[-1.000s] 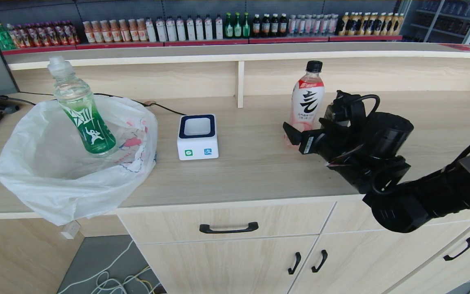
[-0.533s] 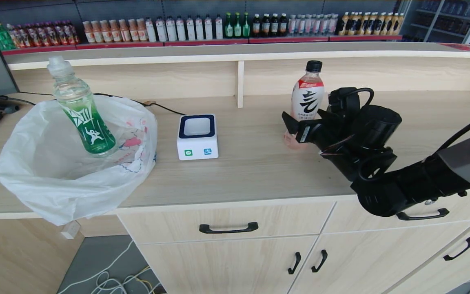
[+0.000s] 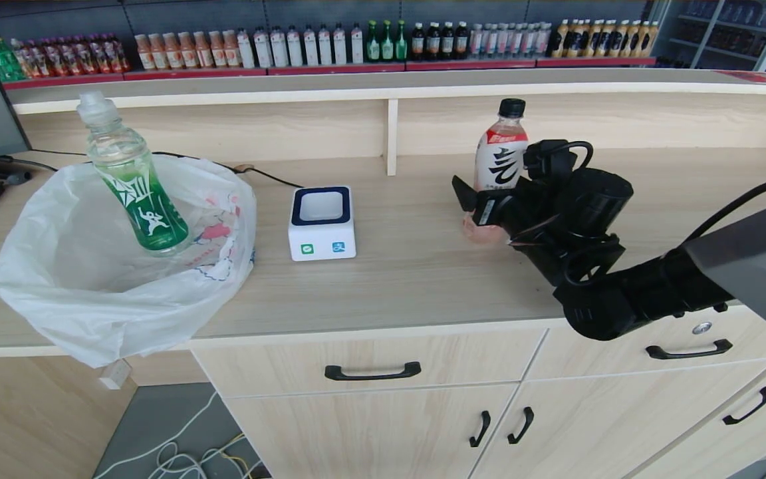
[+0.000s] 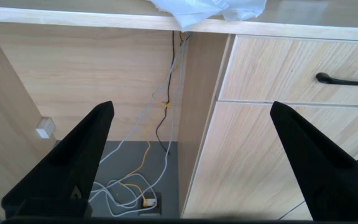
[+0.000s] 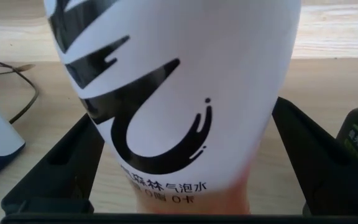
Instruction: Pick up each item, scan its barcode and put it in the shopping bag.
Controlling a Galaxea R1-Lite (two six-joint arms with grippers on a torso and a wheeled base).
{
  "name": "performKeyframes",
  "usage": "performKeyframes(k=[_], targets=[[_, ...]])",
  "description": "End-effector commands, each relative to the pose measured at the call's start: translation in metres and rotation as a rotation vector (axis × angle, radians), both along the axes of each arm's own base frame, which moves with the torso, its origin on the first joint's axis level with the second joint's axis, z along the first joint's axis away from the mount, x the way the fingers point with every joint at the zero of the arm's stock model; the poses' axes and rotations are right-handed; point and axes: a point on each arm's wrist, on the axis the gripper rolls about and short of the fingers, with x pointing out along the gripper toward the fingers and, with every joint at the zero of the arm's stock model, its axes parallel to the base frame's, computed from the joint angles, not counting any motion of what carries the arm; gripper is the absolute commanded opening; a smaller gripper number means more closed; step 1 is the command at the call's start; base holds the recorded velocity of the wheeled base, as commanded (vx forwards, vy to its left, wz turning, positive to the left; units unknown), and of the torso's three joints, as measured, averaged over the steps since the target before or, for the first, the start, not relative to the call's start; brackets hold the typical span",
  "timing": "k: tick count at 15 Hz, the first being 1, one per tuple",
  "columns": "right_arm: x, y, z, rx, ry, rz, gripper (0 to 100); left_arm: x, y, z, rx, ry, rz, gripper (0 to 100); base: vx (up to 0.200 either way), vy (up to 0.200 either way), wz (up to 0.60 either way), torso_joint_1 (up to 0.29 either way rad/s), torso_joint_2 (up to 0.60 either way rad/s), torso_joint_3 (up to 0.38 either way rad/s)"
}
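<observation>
My right end effector [image 3: 484, 207] is spread wide, one finger on each side of the lower body of the pink drink bottle [image 3: 501, 154]. In the right wrist view the label sits squarely between the fingers, and neither looks pressed against it. Over the last second I have brought this arm forward and inward along the bench [image 3: 409, 279], so the bottle has gone from just ahead of the fingertips to well inside them. It has not shifted and stands upright. I judge the approach finished; closing is the next call, low on the body, where a squeeze could tip it.

Farther out on the same side as the arm's travel sits the scanner [image 3: 322, 221], and beyond it the shopping bag [image 3: 90, 293] with the green bottle [image 3: 135, 179] leaning inside.

My left end effector [image 4: 185, 162] is wide and empty in front of the bench edge, a little above the level of the top.
</observation>
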Motion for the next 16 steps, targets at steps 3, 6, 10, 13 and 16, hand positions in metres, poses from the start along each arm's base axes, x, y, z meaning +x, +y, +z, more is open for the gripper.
performKeyframes(k=[3, 6, 10, 13, 16], targets=[[0.0035, 0.0010, -0.0051, -0.004, 0.008, 0.001, 100, 0.0000, 0.0000, 0.0000, 0.000, 0.000, -0.001, 100, 0.000, 0.000, 0.00, 0.000, 0.00, 0.000], [0.0050, 0.0015, -0.0057, -0.002, 0.007, -0.002, 100, 0.0000, 0.0000, 0.0000, 0.000, 0.000, -0.001, 100, 0.000, 0.000, 0.00, 0.000, 0.00, 0.000], [0.0115, -0.0016, -0.0024, 0.006, -0.013, -0.014, 100, 0.0000, 0.0000, 0.0000, 0.000, 0.000, -0.001, 100, 0.000, 0.000, 0.00, 0.000, 0.00, 0.000], [0.0115, -0.0016, -0.0005, 0.008, -0.018, -0.014, 0, 0.0000, 0.0000, 0.0000, 0.000, 0.000, -0.001, 100, 0.000, 0.000, 0.00, 0.000, 0.00, 0.000], [0.0109, -0.0011, 0.0022, 0.012, -0.027, -0.013, 0, 0.0000, 0.0000, 0.0000, 0.000, 0.000, -0.001, 100, 0.000, 0.000, 0.00, 0.000, 0.00, 0.000]])
